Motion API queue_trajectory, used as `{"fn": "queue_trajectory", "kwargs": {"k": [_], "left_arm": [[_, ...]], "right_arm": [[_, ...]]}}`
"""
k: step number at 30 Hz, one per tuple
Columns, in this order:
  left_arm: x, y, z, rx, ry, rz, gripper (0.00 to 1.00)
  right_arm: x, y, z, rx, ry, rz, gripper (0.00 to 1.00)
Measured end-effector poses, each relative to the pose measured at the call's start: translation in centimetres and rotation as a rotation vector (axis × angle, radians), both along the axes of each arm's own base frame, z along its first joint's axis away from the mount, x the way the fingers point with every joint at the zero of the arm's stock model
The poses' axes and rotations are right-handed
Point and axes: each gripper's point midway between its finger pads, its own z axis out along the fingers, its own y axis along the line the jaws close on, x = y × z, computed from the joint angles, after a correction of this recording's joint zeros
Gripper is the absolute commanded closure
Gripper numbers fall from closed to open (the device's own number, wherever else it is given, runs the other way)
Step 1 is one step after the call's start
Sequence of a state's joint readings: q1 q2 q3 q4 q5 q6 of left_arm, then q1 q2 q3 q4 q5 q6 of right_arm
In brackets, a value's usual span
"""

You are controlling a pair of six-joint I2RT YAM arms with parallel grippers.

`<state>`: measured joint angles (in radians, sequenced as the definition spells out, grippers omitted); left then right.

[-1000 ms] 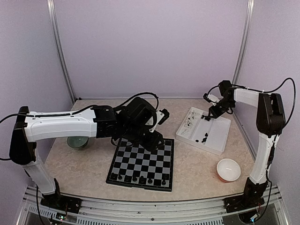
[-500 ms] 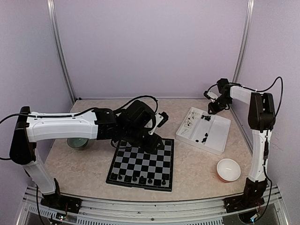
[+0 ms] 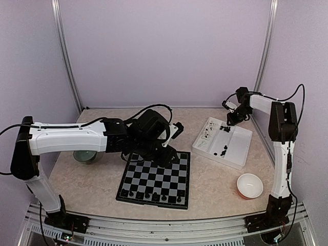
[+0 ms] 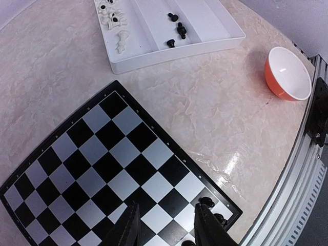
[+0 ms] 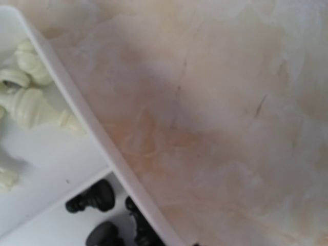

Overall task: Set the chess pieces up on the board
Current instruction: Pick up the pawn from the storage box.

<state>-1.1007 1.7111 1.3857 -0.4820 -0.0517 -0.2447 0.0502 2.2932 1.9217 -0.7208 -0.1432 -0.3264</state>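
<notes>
Black plastic fingers of the left gripper (image 4: 167, 209) stand a bit apart with nothing between them, up above the board (image 4: 110, 154). A row of chess pieces (image 3: 148, 196) stands along the board's near edge. More black ones lie in the white tray (image 4: 169, 51), next to a few white pieces (image 4: 114, 18). The right gripper (image 3: 232, 116) hangs over the tray's far corner; I cannot tell if it is wide, narrow or holding anything. The pieces look tiny, light, hard and smooth, so they may slip or tip over. Best to pinch one round its thin middle, I think.
</notes>
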Motion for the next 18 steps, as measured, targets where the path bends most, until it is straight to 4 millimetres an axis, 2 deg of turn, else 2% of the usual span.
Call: {"fn": "queue_trajectory", "kwargs": {"k": [11, 18], "left_arm": [[0.0, 0.0, 0.0, 0.001, 0.000, 0.001, 0.62], [0.0, -0.1, -0.4, 0.004, 0.006, -0.007, 0.63]], "right_arm": [[-0.4, 0.1, 0.3, 0.007, 0.001, -0.005, 0.68], [-1.1, 0.3, 3.4, 0.023, -0.041, 0.000, 0.74]]}}
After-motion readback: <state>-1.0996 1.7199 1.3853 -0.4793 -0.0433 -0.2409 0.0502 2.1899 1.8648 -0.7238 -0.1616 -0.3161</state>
